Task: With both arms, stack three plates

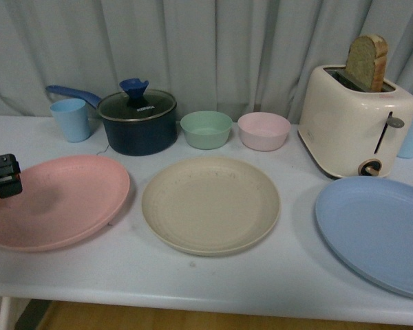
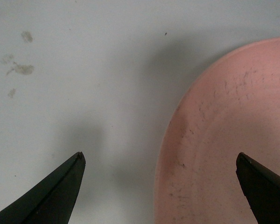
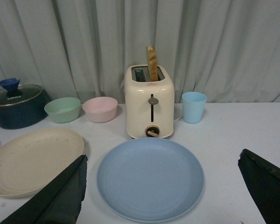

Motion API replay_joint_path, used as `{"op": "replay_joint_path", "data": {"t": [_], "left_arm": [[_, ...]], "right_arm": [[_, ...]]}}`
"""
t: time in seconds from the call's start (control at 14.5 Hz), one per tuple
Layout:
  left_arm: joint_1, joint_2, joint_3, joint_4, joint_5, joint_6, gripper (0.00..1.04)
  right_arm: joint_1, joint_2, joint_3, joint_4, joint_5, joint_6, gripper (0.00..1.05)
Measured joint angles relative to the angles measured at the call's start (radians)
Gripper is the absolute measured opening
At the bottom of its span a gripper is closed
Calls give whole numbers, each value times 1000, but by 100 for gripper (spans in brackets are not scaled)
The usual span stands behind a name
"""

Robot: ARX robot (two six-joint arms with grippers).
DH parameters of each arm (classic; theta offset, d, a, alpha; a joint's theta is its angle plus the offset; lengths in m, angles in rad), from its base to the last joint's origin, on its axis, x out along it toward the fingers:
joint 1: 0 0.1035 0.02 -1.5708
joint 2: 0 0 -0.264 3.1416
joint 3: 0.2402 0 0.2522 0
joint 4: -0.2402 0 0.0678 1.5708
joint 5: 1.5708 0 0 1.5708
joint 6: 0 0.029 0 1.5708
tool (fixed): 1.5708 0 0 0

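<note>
Both spread wide: left end effector (image 2: 159,155) over pink plate (image 2: 224,140), right end effector (image 3: 162,155) facing blue plate (image 3: 149,179).

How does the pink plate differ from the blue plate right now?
The pink plate lies left on the table; the blue plate lies right. The open left tool straddles the pink plate's rim; no tool is over the blue plate. Both lie flat, empty, unstacked.

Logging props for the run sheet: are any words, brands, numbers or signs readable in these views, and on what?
No text can be read.
pot lid: a short white brand word on the glass, too blurred to read in either the front or the right wrist view.
toaster: a tiny reddish mark near its top edge, too small to read.
Nothing else shows any lettering.
</note>
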Motion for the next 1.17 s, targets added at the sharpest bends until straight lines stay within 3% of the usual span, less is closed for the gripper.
{"op": "replay_joint_path", "data": {"t": [0.28, 0.34, 0.55, 0.62, 0.69, 0.83, 1.17], "left_arm": [[-18, 26, -3, 17, 5, -8, 98], [-29, 27, -6, 19, 5, -7, 93], [-43, 27, -14, 25, 0, -8, 59], [-39, 27, -20, 27, -9, -6, 44], [-26, 27, -26, 27, -24, 1, 23], [-9, 18, -26, 28, -22, 10, 3], [67, -122, 14, -50, -58, 138, 2]], "right_arm": [[0, 0, 0, 0, 0, 0, 98], [0, 0, 0, 0, 0, 0, 98], [0, 0, 0, 0, 0, 0, 98], [0, 0, 0, 0, 0, 0, 98], [0, 0, 0, 0, 0, 0, 98], [0, 0, 0, 0, 0, 0, 98], [0, 0, 0, 0, 0, 0, 98]]}}
